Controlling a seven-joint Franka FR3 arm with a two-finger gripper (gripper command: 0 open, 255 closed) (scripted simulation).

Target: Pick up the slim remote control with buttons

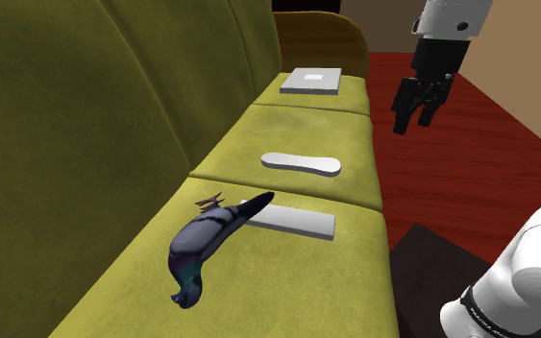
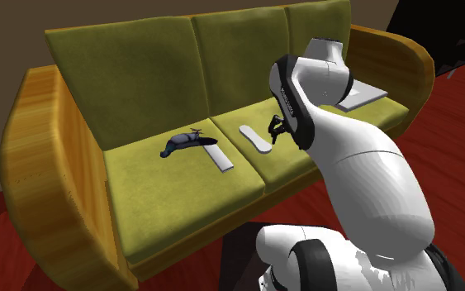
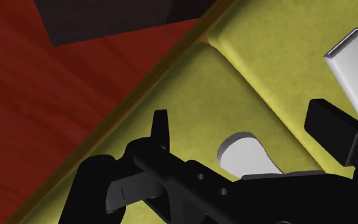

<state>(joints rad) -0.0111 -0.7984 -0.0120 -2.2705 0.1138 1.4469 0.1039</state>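
The slim remote (image 1: 302, 164), drawn plain white with rounded ends, lies flat on the middle cushion of an olive sofa (image 1: 287, 125). The second exterior view has the remote (image 2: 255, 139) just left of my gripper (image 2: 273, 128). My black gripper (image 1: 414, 123) hangs in the air above the front part of that cushion, open, with nothing between its fingers. In the wrist view one rounded end of the remote (image 3: 247, 156) lies below the gap of the gripper (image 3: 242, 114), well apart from the fingers (image 3: 161, 127).
On the near cushion lie a flat white rectangular slab (image 1: 292, 221) and a dark bird figure (image 1: 201, 252), touching. A white square pad (image 1: 312, 81) sits on the far cushion. Red floor (image 1: 470, 134) and the dark stand (image 1: 431, 269) lie before the sofa.
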